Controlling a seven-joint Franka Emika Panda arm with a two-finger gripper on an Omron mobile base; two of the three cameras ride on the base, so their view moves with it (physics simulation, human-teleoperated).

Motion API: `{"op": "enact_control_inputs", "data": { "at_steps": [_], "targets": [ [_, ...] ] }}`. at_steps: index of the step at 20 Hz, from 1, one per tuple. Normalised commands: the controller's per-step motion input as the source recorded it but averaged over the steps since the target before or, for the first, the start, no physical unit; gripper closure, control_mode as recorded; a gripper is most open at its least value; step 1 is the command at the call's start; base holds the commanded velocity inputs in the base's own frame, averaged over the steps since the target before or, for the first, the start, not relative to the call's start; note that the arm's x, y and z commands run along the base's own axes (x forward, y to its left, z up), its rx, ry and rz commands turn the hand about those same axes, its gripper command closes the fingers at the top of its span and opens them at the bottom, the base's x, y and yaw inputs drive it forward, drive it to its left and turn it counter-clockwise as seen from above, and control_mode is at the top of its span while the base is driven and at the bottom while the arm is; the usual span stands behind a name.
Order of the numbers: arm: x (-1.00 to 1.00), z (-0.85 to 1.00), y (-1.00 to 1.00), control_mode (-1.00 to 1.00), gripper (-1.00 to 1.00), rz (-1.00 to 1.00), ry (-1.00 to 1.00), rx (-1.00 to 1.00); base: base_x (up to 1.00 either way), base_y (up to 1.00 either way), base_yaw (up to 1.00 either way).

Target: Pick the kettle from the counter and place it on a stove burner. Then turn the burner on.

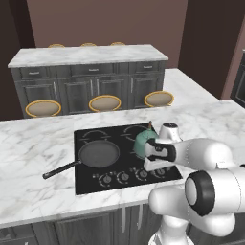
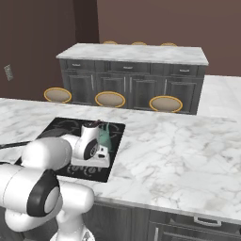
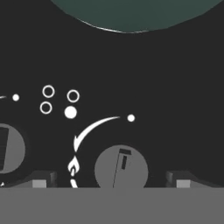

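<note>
Status: kettle (image 1: 142, 142) is off the tabletop (image 1: 33, 143) and sits on the black cooktop (image 1: 83, 184), on the front-right burner zone as far as we can judge. The stove burner ring under it is mostly covered by the kettle body and the arm, so we can't confirm centring. We judge the pick + place part done.

Hand (image 3: 111, 183): fingers spread wide, nothing between them, no contact w/ kettle. In hand view the two finger tips stand either side of a round grey control knob (image 3: 121, 168), near it but apparently not yet touching. The knob's pointer mark is roughly upright, beside the flame icon and curved arrow printed on the glass. A second knob (image 3: 11, 148) shows at the left edge. The kettle's teal underside curve (image 3: 131, 13) fills the top of that view, so the hand sits just in front of the kettle, over the knob row.

Other items: frying pan (image 1: 98, 154) on the left burner, long handle out over the tabletop; not involved.

Left to do: close on the knob and rotate it. No sign of a lit burner in any view, so we treat step 2 as not yet done. Caveat: we can't verify from these views that this knob maps to the kettle's burner; the dot legend (image 3: 70, 112) w/ one filled circle would be the thing to check.
</note>
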Motion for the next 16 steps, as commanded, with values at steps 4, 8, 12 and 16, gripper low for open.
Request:
{"op": "enact_control_inputs", "data": {
  "at_steps": [4, 8, 12, 16],
  "targets": [
    [0.00, 0.00, 0.00, -1.00, -1.00, 0.00, 0.00, 0.00, 0.00, 0.00, 0.00],
    [0.07, 0.00, 0.00, -1.00, -1.00, 0.00, 0.00, 0.00, 0.00, 0.00, 0.00],
    [0.16, 0.00, 0.00, -1.00, -1.00, 0.00, 0.00, 0.00, 0.00, 0.00, 0.00],
    [0.02, 0.00, -0.03, -1.00, -1.00, 0.00, 0.00, 0.00, 0.00, 0.00, 0.00]
  ]
}}
